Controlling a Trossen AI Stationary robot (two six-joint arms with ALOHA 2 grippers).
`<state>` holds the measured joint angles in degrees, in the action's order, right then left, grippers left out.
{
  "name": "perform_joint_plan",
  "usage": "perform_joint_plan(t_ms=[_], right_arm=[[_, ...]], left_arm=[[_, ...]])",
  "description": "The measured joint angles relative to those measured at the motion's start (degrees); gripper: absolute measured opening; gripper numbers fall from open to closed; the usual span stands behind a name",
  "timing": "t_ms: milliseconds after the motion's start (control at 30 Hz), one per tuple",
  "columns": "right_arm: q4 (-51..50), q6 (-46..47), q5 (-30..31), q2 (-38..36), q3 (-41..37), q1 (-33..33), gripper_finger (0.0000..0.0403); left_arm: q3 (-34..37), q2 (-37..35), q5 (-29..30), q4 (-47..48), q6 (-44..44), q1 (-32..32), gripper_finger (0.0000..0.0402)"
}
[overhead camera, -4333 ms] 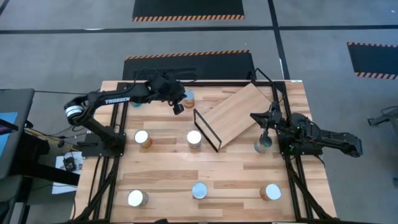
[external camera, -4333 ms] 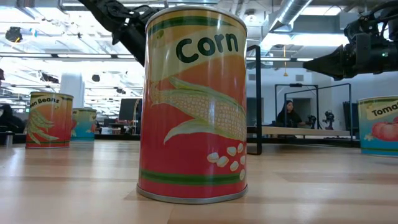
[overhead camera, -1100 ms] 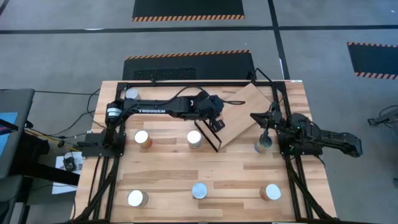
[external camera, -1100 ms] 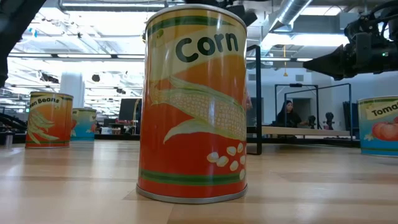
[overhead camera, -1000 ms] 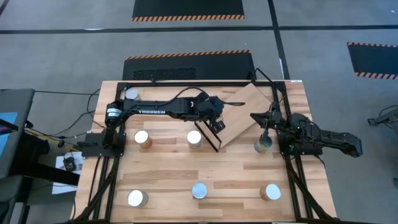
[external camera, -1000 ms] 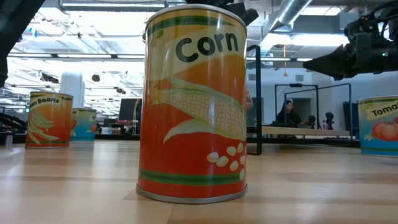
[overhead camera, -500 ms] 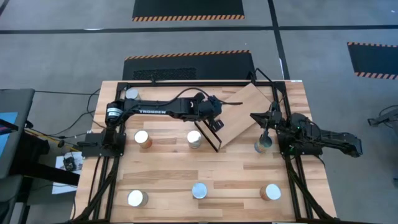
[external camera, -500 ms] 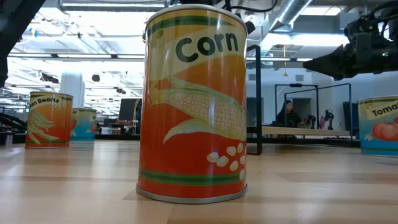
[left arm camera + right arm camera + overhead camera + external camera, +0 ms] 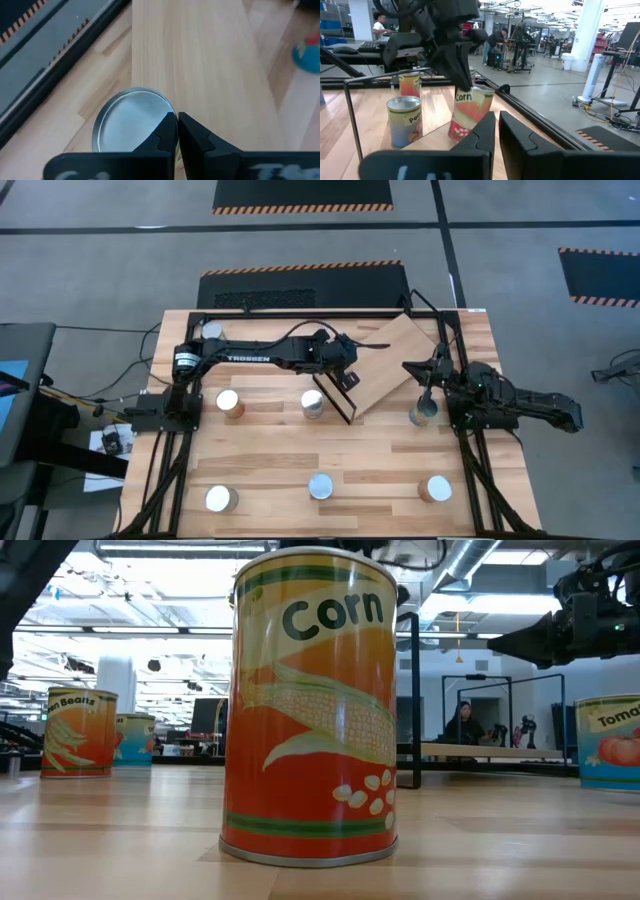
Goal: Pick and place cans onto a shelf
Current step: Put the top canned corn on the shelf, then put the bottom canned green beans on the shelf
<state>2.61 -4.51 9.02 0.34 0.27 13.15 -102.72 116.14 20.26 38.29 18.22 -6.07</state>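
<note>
left arm's stretched out across the back of the desk (image 9: 260, 470), w/ the left gripper (image 9: 345, 372) sitting over the near end of the shelf (image 9: 385, 355), right by the black wire frame (image 9: 330, 390). right wrist view shows it's got a corn can (image 9: 470, 112) clamped between its fingers, tilted, bottom down on the shelf board or just above it, can't tell which. in the left wrist view the can's silvery lid (image 9: 131, 120) sits just past the fingertips and the fingers look pinched nearly together, so that view alone doesn't make the grip obvious.

right gripper (image 9: 428, 392) is parked at the right side of the desk, fingers close together w/ only a thin gap and nothing in them, just behind a can (image 9: 421, 416) from the top-down view. can't tell if it's touching.

other cans on the desk: two in the middle row (image 9: 228, 402) (image 9: 313, 404), the 2nd one just beside the wire frame, three along the front (image 9: 219, 499) (image 9: 320, 486) (image 9: 435, 489), and one at the back left corner (image 9: 210, 332). low view is mostly a big corn can (image 9: 312, 705) up close, w/ a green beans can (image 9: 78, 733) off left and a tomato can (image 9: 608, 740) at the right edge.

a person (image 9: 464, 723) is in the room behind.
</note>
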Motion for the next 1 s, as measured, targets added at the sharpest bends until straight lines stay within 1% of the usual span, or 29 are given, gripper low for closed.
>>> perform_joint_plan(t_ms=[67,133,200,333,500,733,800,900,1000], right_arm=[[0.0,0.0,0.0,0.0,0.0,0.0,0.0049],[0.1,0.0,0.0,0.0,0.0,0.0,0.0049],[0.1,0.0,0.0,0.0,0.0,0.0,0.0049],[0.1,0.0,0.0,0.0,0.0,0.0,0.0049],[0.1,0.0,0.0,0.0,0.0,0.0,0.0049],[0.2,0.0,0.0,0.0,0.0,0.0,0.0049],[0.2,0.0,0.0,0.0,0.0,0.0,0.0049],[0.2,0.0,0.0,0.0,0.0,0.0,0.0049],[0.2,0.0,0.0,0.0,0.0,0.0,0.0049]], left_arm=[[-0.1,1.0,-0.6,-1.9,0.0,-0.1,0.0000],[0.0,1.2,-0.7,-0.5,0.0,-0.2,0.0000],[0.0,1.4,-1.3,-2.2,0.1,-0.2,0.0000],[-0.6,1.5,-1.5,-1.6,0.4,-0.2,0.0002],[-1.6,1.5,-1.5,-1.8,1.7,-0.1,0.0019],[-1.8,1.5,-1.9,-1.7,2.0,0.0,0.0053],[-1.8,1.5,-2.0,-1.7,0.9,0.0,0.0061],[-1.8,0.5,-1.2,-1.3,-3.1,0.0,0.0067],[-1.8,-3.4,0.0,-1.0,-6.0,0.2,0.0060]])
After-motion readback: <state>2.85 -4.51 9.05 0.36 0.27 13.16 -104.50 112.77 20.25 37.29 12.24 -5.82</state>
